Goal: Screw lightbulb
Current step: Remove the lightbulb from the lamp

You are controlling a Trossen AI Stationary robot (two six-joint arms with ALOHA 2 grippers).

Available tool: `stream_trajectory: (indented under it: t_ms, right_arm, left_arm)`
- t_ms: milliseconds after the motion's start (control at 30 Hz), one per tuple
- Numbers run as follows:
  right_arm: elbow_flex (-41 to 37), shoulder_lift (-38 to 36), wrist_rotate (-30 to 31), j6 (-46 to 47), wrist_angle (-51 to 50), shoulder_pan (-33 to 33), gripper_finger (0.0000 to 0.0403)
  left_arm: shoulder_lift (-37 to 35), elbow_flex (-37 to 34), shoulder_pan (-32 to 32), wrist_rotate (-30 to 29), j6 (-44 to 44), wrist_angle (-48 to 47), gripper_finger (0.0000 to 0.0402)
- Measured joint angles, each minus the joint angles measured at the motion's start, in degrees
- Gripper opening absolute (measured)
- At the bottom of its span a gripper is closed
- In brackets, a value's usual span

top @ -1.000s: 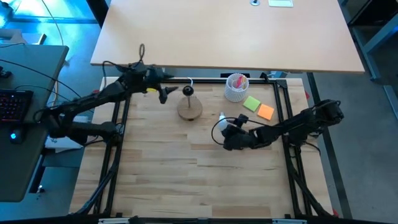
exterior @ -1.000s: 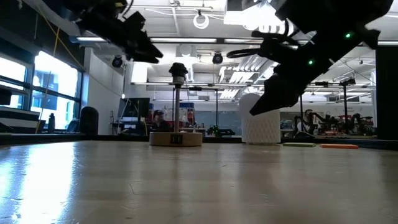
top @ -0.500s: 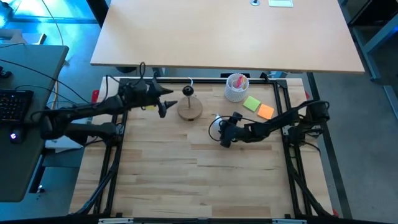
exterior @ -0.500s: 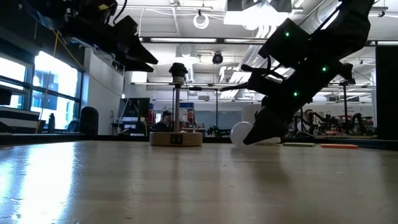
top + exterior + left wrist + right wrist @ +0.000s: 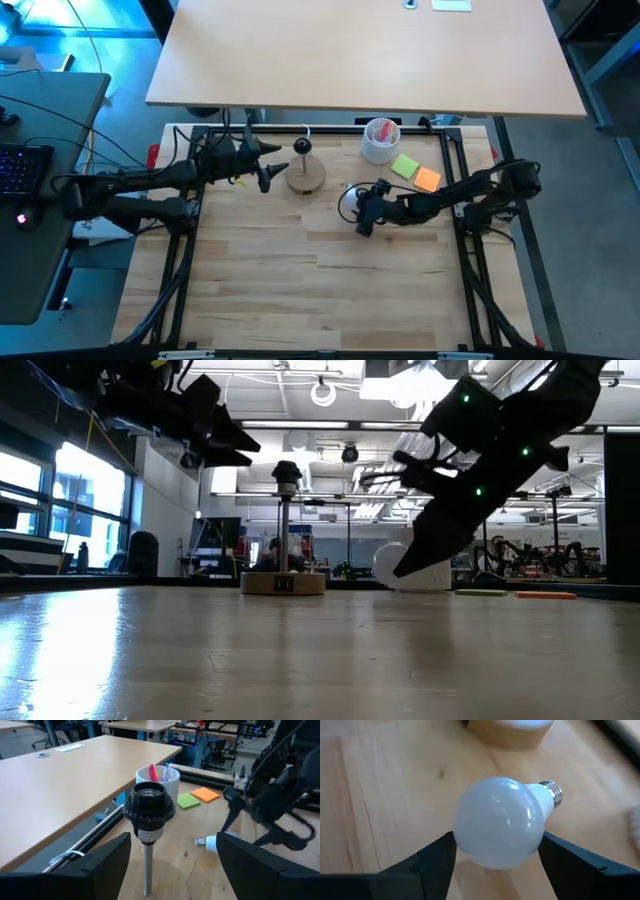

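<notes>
White and frosted, the lightbulb (image 5: 501, 822) sits between the right gripper (image 5: 362, 212)'s dark fingers near the worktop's middle, screw base aimed past the wooden disc stand (image 5: 306, 175) — seemingly ready for carrying over. Whether those jaws already pinch it is unclear. The left gripper (image 5: 172, 851), jaws wide open, hovers near the black socket (image 5: 148, 811) — probably to steady it.

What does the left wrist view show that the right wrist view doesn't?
Only the left wrist view shows the black socket on its post, the sticky notes and the right arm. Both wrist views show the right claw flanking the lightbulb's globe. Both show the lightbulb lying on the wooden table.
</notes>
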Motion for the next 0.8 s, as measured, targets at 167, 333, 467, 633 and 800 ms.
stream_trajectory:
  t_ms: [167, 333, 467, 633, 800]
  right_arm:
    - [0.02, -4.57, 1.6, 0.07, -1.21, 0.41, 0.0268]
    - [0.02, -5.19, -1.68, 5.18, -1.18, 0.32, 0.0268]
    - [0.02, -4.56, -1.91, 6.76, -1.19, -0.61, 0.0268]
    - [0.02, -4.56, -3.39, 8.94, -2.7, -2.02, 0.029]
    - [0.02, -4.89, -5.17, 8.45, -3.78, -2.3, 0.0317]
  left_arm:
    - [0.02, 0.0, -0.2, -1.26, 0.01, 0.04, 0.0289]
    - [0.02, 0.0, -0.2, -1.3, 0.03, 0.04, 0.0289]
    - [0.02, 0.0, -0.2, -1.32, 0.35, 0.06, 0.0289]
    - [0.02, 0.0, -0.2, -1.3, 0.9, 0.03, 0.0289]
    - [0.0, 0.0, -0.66, -1.3, 1.14, 0.1, 0.0289]
